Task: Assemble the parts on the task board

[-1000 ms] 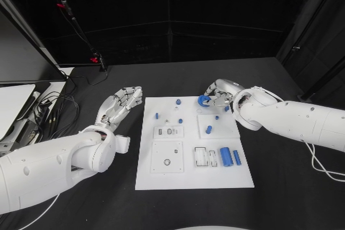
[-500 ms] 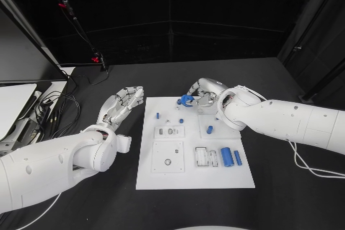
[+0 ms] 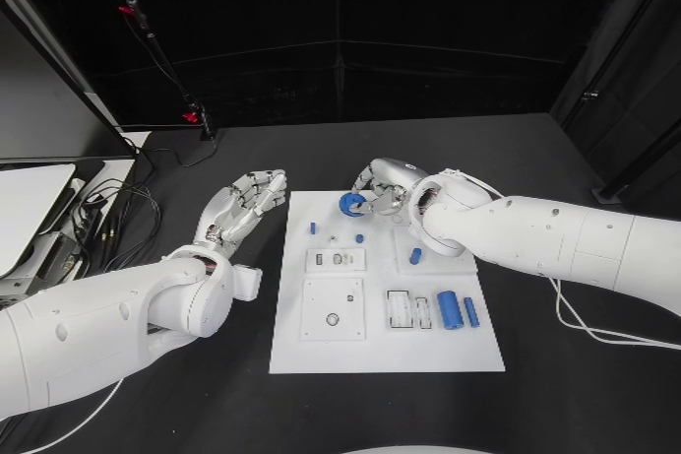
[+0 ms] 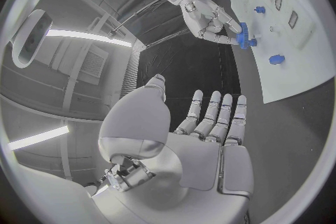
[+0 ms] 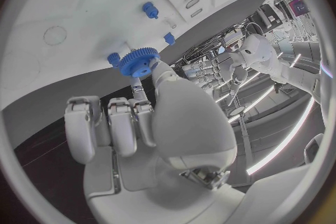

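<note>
Blue gear [image 3: 349,204] — pinched by right hand [image 3: 381,192] — above task board [image 3: 383,346].

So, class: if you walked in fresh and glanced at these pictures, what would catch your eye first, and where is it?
Most striking is the blue gear, pinched in the right hand over the far end of the white task board. Next, the left hand hovers flat with fingers spread, beside the board's left edge. Small blue parts dot the board.
</note>
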Controlling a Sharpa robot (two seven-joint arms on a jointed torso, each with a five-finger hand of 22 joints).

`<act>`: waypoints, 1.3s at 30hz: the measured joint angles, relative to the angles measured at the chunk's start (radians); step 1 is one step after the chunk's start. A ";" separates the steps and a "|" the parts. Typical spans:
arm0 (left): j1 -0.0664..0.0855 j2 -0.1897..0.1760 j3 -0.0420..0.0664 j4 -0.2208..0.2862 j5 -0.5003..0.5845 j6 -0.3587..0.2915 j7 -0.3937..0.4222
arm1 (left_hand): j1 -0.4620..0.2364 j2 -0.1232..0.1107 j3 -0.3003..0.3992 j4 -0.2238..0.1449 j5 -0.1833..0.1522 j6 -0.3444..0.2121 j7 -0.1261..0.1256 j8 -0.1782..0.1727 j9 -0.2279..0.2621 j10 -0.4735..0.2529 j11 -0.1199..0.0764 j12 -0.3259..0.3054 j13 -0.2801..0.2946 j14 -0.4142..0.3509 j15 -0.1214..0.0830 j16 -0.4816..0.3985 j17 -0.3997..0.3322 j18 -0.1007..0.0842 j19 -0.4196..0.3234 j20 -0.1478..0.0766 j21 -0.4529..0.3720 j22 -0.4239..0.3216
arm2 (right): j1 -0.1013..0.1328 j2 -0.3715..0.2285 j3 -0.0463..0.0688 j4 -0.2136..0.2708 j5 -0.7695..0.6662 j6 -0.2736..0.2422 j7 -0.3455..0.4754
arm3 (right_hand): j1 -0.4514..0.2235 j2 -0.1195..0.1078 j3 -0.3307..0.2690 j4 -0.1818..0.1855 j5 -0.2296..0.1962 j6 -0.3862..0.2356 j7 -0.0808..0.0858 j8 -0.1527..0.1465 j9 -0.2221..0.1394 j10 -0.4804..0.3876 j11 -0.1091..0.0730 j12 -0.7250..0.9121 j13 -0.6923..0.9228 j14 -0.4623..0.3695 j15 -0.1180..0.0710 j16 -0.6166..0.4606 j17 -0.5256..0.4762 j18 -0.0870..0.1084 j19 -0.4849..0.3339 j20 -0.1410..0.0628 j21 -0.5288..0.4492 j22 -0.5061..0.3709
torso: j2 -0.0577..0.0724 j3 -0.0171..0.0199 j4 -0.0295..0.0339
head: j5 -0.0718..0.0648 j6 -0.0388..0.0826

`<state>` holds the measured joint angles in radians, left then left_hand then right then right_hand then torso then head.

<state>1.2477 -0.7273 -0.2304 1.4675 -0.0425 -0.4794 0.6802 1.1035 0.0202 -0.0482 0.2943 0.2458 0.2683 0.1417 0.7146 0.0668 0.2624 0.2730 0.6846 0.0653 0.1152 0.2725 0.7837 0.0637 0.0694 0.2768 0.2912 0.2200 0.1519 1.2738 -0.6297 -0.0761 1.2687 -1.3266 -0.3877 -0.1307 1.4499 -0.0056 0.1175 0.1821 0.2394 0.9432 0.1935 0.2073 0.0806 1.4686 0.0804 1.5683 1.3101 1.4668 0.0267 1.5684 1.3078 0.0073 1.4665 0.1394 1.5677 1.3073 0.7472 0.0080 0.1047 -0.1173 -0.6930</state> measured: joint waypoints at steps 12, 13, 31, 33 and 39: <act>0.000 -0.001 -0.001 -0.001 0.000 0.001 0.000 | 0.000 0.000 0.000 0.000 0.000 0.000 0.000 0.000 0.000 0.000 0.000 0.000 0.000 0.000 0.000 0.000 0.000 0.000 0.000 0.000 0.000 0.000 | 0.000 0.037 0.000 -0.043 -0.024 0.041 -0.015 | -0.003 -0.003 0.000 0.000 -0.008 0.008 0.002 -0.008 -0.004 0.000 0.000 0.000 0.000 0.000 0.000 0.000 0.000 0.000 0.000 0.000 0.000 0.000 | 0.000 -0.0003 0.0000 | 0.001 -0.003; 0.000 -0.001 -0.001 -0.001 0.000 0.001 0.000 | 0.000 0.000 0.000 0.000 0.000 0.000 0.000 0.000 0.000 0.000 0.000 0.000 0.000 0.000 0.000 0.000 0.000 0.000 0.000 0.000 0.000 0.000 | 0.000 0.039 0.000 -0.047 -0.026 0.044 -0.016 | -0.003 -0.003 0.000 0.000 -0.008 0.008 0.002 -0.008 -0.004 0.000 0.000 0.000 0.000 0.000 0.000 0.000 0.000 0.000 0.000 0.000 0.000 0.000 | 0.000 -0.0004 0.0000 | 0.001 -0.004; 0.000 -0.001 -0.001 -0.001 0.000 0.001 0.000 | 0.000 0.000 0.000 0.000 0.003 0.000 0.000 0.000 0.000 0.000 0.000 0.000 0.000 0.000 0.000 0.000 0.000 0.000 0.000 0.000 0.000 0.000 | -0.001 0.060 0.000 -0.075 -0.037 0.083 -0.033 | -0.004 -0.004 0.002 -0.002 -0.011 0.011 0.000 -0.022 -0.004 0.000 0.000 0.000 0.000 0.000 0.000 0.000 0.000 0.000 0.000 0.000 0.000 0.000 | -0.001 0.0000 -0.0006 | 0.008 -0.014; 0.000 -0.001 -0.001 0.000 0.000 0.001 0.000 | 0.004 0.004 0.000 0.000 0.003 0.000 0.000 0.000 0.000 0.000 0.000 0.000 0.000 0.000 0.000 0.000 0.000 0.000 0.000 0.000 0.000 0.000 | -0.001 0.063 0.000 -0.079 -0.037 0.088 -0.036 | -0.004 -0.004 0.002 -0.002 -0.012 0.011 0.000 -0.022 -0.004 0.000 0.000 0.000 0.000 0.000 0.000 0.000 0.000 0.000 0.000 0.000 0.000 0.000 | -0.001 0.0000 -0.0006 | 0.007 -0.015; 0.000 -0.001 -0.001 0.000 0.000 0.001 0.000 | 0.004 0.004 0.000 0.000 0.003 0.000 0.000 0.000 0.000 0.000 0.000 0.000 0.000 0.000 0.000 0.000 0.000 0.000 0.000 0.000 0.000 0.000 | -0.002 0.071 -0.001 -0.092 -0.038 0.100 -0.042 | -0.005 -0.005 0.007 -0.001 -0.014 0.012 -0.001 -0.026 -0.008 -0.001 0.001 0.000 0.000 0.000 0.000 0.000 0.000 0.000 0.000 0.000 0.000 0.000 | -0.001 0.0000 -0.0012 | 0.004 -0.018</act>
<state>1.2476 -0.7279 -0.2317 1.4680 -0.0425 -0.4784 0.6802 1.1074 0.0240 -0.0483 0.2943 0.2490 0.2683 0.1417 0.7146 0.0668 0.2624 0.2731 0.6845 0.0653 0.1152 0.2725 0.7837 0.0637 0.0694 0.2768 0.2912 0.2200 0.1518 1.2716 -0.5592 -0.0768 1.1766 -1.3643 -0.2880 -0.1729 1.4447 -0.0108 0.1248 0.1810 0.2257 0.9556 0.1921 0.1816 0.0727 1.4681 0.0810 1.5683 1.3101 1.4668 0.0267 1.5683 1.3075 0.0074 1.4665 0.1394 1.5677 1.3073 0.7467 0.0080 0.1035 -0.1133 -0.7106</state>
